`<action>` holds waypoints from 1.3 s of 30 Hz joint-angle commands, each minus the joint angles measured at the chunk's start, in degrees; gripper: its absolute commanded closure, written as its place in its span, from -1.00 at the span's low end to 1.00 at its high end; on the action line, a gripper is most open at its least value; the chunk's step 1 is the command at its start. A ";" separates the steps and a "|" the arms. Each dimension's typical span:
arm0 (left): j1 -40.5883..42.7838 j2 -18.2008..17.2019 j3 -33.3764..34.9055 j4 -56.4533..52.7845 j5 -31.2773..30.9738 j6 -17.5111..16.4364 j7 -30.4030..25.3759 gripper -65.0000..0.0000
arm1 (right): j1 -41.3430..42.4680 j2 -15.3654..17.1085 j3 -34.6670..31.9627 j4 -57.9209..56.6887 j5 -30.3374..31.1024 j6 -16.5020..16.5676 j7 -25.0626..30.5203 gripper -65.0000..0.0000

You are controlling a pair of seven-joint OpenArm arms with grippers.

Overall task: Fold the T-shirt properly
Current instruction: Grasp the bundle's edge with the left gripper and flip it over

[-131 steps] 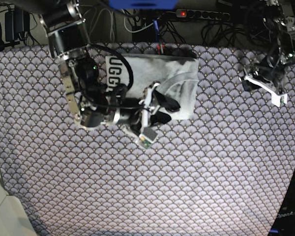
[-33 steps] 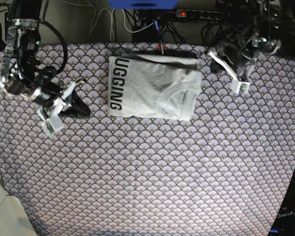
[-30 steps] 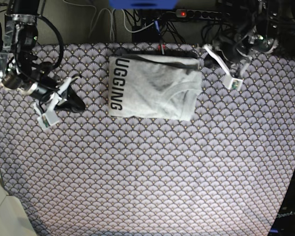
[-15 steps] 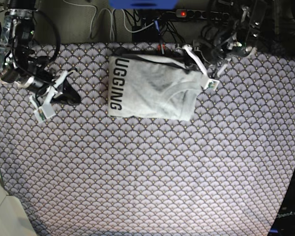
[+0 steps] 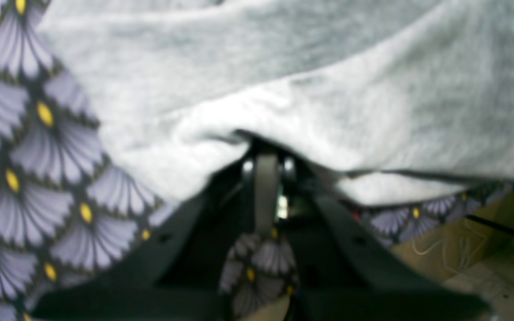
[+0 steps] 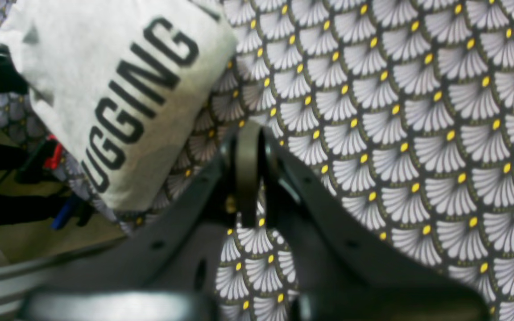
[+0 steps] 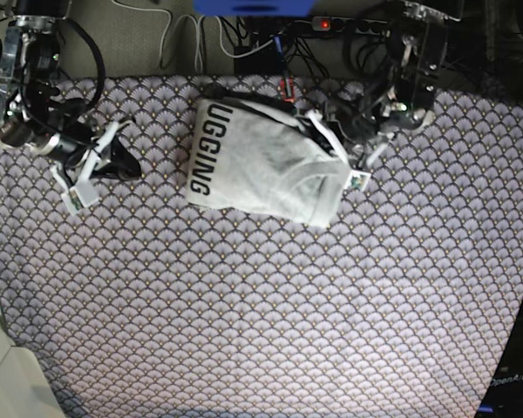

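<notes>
My left gripper (image 7: 347,165), fingers closed, grips and turns the folded T-shirt (image 7: 253,165) at the tablecloth's (image 7: 261,305) far edge; I should turn it gently, keeping folds intact; my right gripper (image 7: 105,165), closed, holds nothing.

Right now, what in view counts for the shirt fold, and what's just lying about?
Belongs to the job:
- T-shirt, folded, lettering showing
- left tool, shut on the shirt's edge
- right tool, shut, off the shirt

Just there:
- tablecloth
- power strip and cables behind the table
</notes>
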 commanded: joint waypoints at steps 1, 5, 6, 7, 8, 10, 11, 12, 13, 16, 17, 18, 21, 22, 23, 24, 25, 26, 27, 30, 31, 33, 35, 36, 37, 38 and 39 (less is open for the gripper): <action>-0.61 -0.12 -0.92 -0.43 0.73 0.32 -0.39 0.99 | 0.46 0.99 0.31 0.94 0.86 0.34 1.06 1.00; -2.10 2.43 -6.72 -3.60 0.73 0.32 -0.39 0.99 | 1.16 1.60 0.22 0.85 0.86 0.34 1.06 1.00; -2.37 3.05 -8.66 -4.04 0.64 0.32 -0.39 0.99 | 1.69 1.60 0.22 0.77 0.77 0.34 1.06 1.00; -2.98 3.92 -10.24 -4.56 0.55 0.23 -0.39 0.99 | 2.13 1.60 0.22 0.68 0.77 0.34 1.06 1.00; -3.69 4.63 -11.38 -5.09 0.73 0.14 -0.39 0.99 | 2.65 1.60 0.05 0.68 0.77 0.34 1.06 1.00; -5.53 5.77 -12.44 -6.50 0.73 0.14 -0.39 0.99 | 3.71 1.60 -0.13 0.59 0.77 0.34 1.06 1.00; -6.68 6.21 -12.26 -7.55 0.73 0.14 -0.39 0.99 | 4.41 1.60 -0.13 0.59 0.77 0.34 1.06 1.00; -7.64 6.47 -12.26 -8.52 0.73 0.14 -0.39 0.99 | 4.85 1.60 -0.13 0.59 0.77 0.34 0.97 1.00; -8.43 7.09 -12.26 -9.66 0.73 0.14 -0.39 0.99 | 5.47 1.51 -0.13 0.15 0.68 0.34 0.62 1.00; -12.04 8.76 -12.26 -13.53 0.73 0.23 -0.39 0.99 | 9.07 1.51 -0.22 -5.91 0.68 0.34 -0.43 1.00; -13.01 9.20 -12.26 -14.85 0.73 0.23 -0.39 0.99 | 10.30 1.51 -0.22 -8.82 0.68 0.34 -0.43 1.00; -14.06 9.64 -12.26 -16.17 0.73 0.23 -0.39 0.99 | 11.71 1.51 -0.66 -11.63 0.68 0.34 -0.43 1.00; -17.05 11.31 -12.26 -19.86 0.73 0.23 -0.48 0.99 | 14.26 1.69 -4.53 -18.31 0.68 0.34 0.10 1.00; -18.19 11.92 -12.26 -20.83 0.73 0.23 -0.48 0.99 | 14.43 1.69 -6.02 -19.10 0.68 0.34 0.10 1.00; -19.51 12.54 -12.26 -21.79 0.73 0.23 -0.48 0.99 | 14.35 1.51 -7.60 -19.10 0.68 0.34 0.18 1.00; -20.48 13.07 -12.26 -22.59 0.73 0.23 -0.48 0.99 | 14.17 1.25 -8.92 -18.93 0.68 0.34 0.18 1.00; -21.27 13.51 -12.26 -23.29 0.73 0.23 -0.48 0.99 | 13.64 1.25 -10.15 -18.93 0.77 0.34 0.18 1.00; -22.06 14.03 -12.26 -23.99 0.73 0.23 -0.48 0.99 | 13.20 1.16 -11.29 -18.93 0.77 0.34 0.18 1.00; -23.03 14.56 -12.17 -24.87 0.82 0.23 -0.48 0.99 | 12.85 0.55 -12.53 -18.93 0.77 0.34 0.27 1.00; -25.40 15.70 -12.17 -28.21 0.82 0.23 -3.74 0.99 | 11.53 -1.21 -13.93 -18.93 0.77 0.34 0.27 1.00; -26.02 16.32 -12.00 -29.44 0.82 0.23 -5.49 0.99 | 10.65 -1.74 -14.28 -18.84 0.77 0.34 0.27 1.00; -27.07 16.58 -10.24 -31.82 0.82 0.32 -7.69 0.99 | 9.16 -2.88 -14.72 -17.78 0.77 0.34 0.27 1.00; -27.78 16.67 -7.95 -33.66 0.82 0.32 -9.36 0.99 | 7.31 -3.50 -14.72 -16.02 0.77 0.34 0.27 1.00; -28.04 16.76 -7.07 -34.28 0.82 0.32 -9.98 0.99 | 6.52 -3.85 -14.72 -14.88 0.77 0.34 0.27 1.00; -28.04 16.85 -6.28 -34.45 0.64 0.32 -10.77 0.99 | 5.82 -4.11 -14.72 -13.56 0.77 0.34 0.27 1.00; -28.13 16.94 -5.76 -34.54 0.64 0.32 -11.47 0.99 | 4.85 -4.38 -14.72 -12.16 0.77 0.34 0.27 1.00; -28.13 16.94 -5.49 -34.54 0.73 0.32 -12.00 0.99 | 3.97 -4.73 -14.72 -11.01 0.77 0.34 0.27 1.00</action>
